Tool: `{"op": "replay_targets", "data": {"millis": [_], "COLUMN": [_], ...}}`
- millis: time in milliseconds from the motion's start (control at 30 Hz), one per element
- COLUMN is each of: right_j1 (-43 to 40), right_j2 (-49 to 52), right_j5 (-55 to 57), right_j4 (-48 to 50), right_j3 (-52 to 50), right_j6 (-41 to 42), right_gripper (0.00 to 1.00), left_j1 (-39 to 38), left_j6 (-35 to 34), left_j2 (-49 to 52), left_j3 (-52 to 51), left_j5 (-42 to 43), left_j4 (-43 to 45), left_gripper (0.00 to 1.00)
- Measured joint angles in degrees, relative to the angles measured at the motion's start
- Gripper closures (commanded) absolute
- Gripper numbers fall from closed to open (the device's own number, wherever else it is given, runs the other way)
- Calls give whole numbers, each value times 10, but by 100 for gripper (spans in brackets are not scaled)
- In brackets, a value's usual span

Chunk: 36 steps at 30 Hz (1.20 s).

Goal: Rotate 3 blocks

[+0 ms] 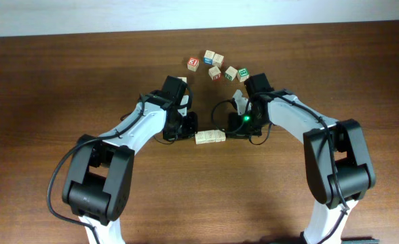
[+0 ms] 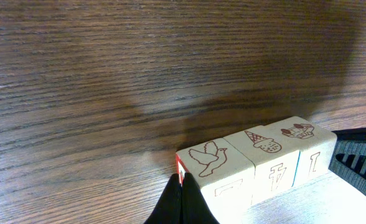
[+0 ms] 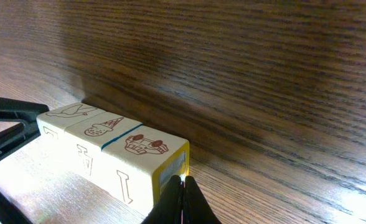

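A dark brown wooden table [image 1: 64, 81] with a strong grain fills every view. In the gap between the two claws lie the three blocks [image 1: 210, 137], pale wood, pushed end to end into one short straight row.

The left claw [image 2: 182, 200] is fully closed, its two black fingers pressed together into a single point, and it holds nothing. Its tip sits right at the near end of the row, against the bird block [image 2: 211, 158], which shows a thin red edge on the side facing the fingers. Beyond that, further from this claw, come the ice-cream block [image 2: 262, 140] and then the car block [image 2: 298, 130].

The right claw [image 3: 183, 202] is also closed tight with nothing between its fingers. Its tip meets the opposite end of the row, on the bright yellow end face of the car block. A blue line shows along the seam between that block and the ice-cream one. From this claw the bird block is the farthest, with the other claw just past it.

Well behind both claws, towards the far side of the table, sits a scatter of loose cubes [image 1: 216, 66] with red, blue and green faces, apart from the row.
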Motion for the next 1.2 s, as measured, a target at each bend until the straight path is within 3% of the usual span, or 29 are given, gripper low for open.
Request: {"op": "replay_targets", "data": {"millis": [1200], "right_j1": [9], "right_j2": [-11], "right_j5": [-12], "right_j4": [-24], "right_j3": [12], "right_j6": [-5], "right_gripper": [96], "left_j1": [0], "left_j6": [0], "left_j2": [0], "left_j3": [0], "left_j5": [-10], "left_j4": [-2], "left_gripper": [100]}}
